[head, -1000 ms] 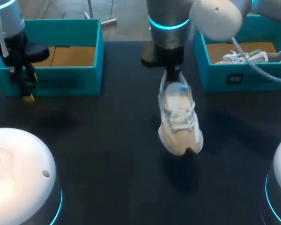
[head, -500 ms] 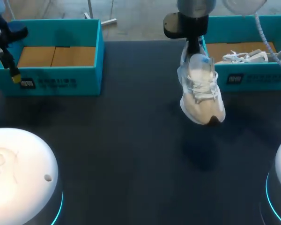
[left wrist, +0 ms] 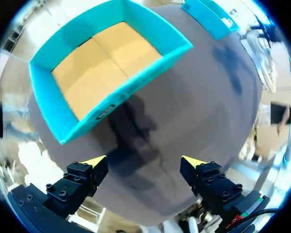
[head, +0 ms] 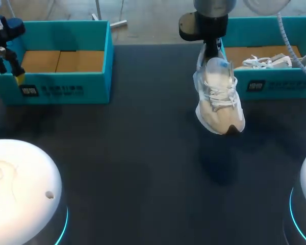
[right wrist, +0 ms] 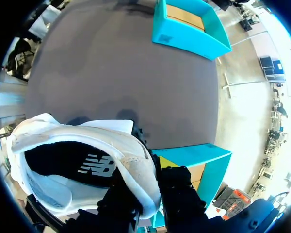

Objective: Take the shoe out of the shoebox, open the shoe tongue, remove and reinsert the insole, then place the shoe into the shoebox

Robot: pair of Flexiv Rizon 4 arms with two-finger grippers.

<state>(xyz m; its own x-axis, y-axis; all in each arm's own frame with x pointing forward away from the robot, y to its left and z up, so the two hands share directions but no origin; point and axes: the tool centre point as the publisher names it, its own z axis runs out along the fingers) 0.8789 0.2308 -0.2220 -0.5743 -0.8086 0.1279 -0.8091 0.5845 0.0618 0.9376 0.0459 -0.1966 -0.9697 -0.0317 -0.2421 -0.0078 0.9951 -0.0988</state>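
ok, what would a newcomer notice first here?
The white shoe hangs toe-down from the right gripper, clear of the dark table, just in front of the right box. That box holds a second shoe. The left box is empty, with the left gripper open beside it.

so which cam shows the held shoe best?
Head view: the whole shoe shows, laces and toe, held up by its heel beside the right shoebox. The right wrist view gives only the heel collar and dark inside up close, pinched in the right gripper. The left wrist view shows it only small, near the upper right edge.
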